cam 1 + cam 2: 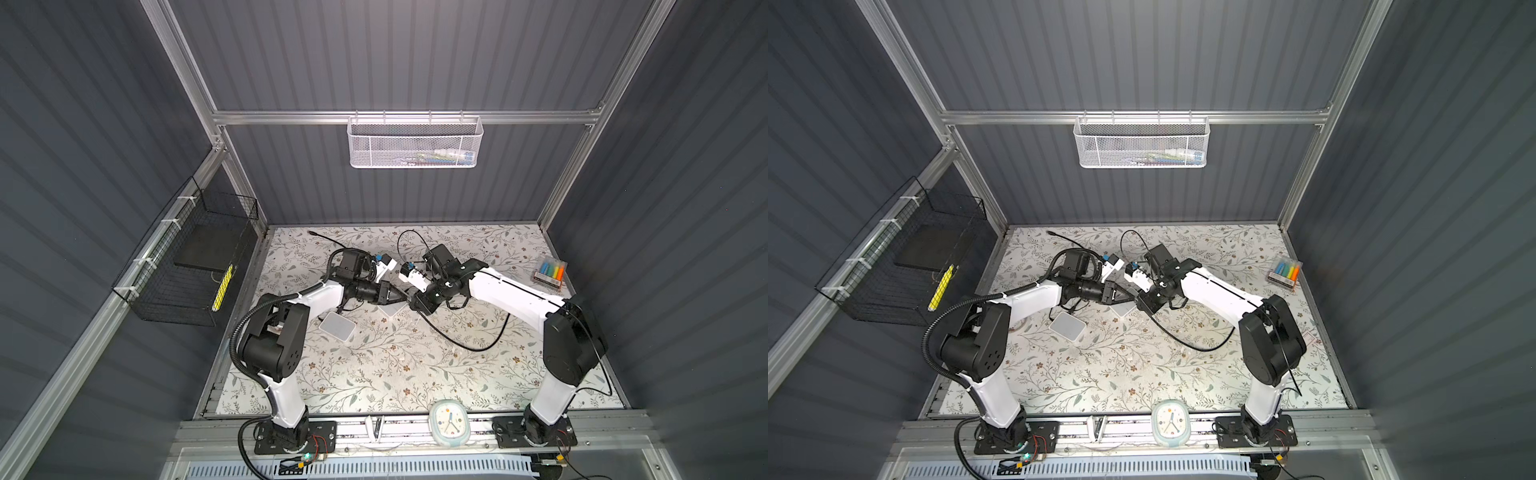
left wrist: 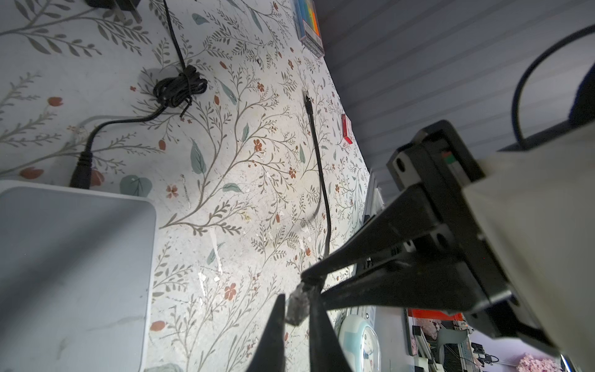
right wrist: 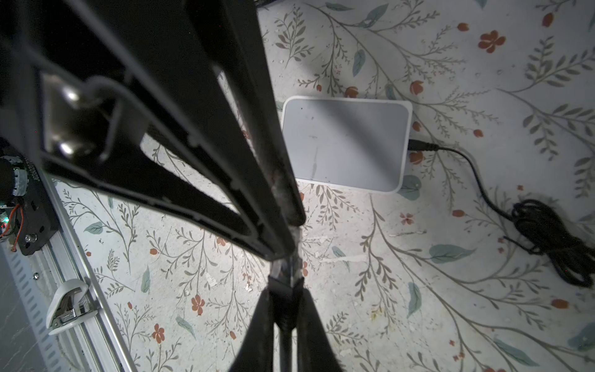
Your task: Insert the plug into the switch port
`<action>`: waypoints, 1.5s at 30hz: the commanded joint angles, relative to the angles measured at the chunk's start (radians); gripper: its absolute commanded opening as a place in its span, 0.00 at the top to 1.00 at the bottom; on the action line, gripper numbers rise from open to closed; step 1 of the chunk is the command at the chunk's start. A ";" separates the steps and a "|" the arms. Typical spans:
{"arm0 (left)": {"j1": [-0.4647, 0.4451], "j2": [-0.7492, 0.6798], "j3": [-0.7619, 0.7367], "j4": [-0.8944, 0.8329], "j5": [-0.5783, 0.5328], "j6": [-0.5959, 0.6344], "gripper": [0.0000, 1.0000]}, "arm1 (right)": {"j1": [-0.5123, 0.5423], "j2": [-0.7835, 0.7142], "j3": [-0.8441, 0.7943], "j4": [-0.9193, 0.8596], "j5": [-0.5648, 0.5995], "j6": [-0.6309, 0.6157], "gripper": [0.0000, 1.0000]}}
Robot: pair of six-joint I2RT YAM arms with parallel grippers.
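Above the floral worktop [image 1: 374,374], left fingers [image 2: 273,348] clamped the small clear plastic plug [image 2: 297,306], right fingers [image 3: 257,338] its limp black cable [image 3: 286,302]. Plug judged light, brittle; its rigid body was the hold point.

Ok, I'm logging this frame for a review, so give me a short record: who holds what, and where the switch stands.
left tool: shut on plug
right tool: shut on cable just behind plug
plug: clear, off the table, between both tools
switch: white, flat on table, power lead attached, plug not yet in
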 commanded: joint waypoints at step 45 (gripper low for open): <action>0.002 0.059 0.061 -0.054 -0.022 -0.060 1.00 | 0.066 -0.053 -0.079 0.107 0.165 -0.112 0.66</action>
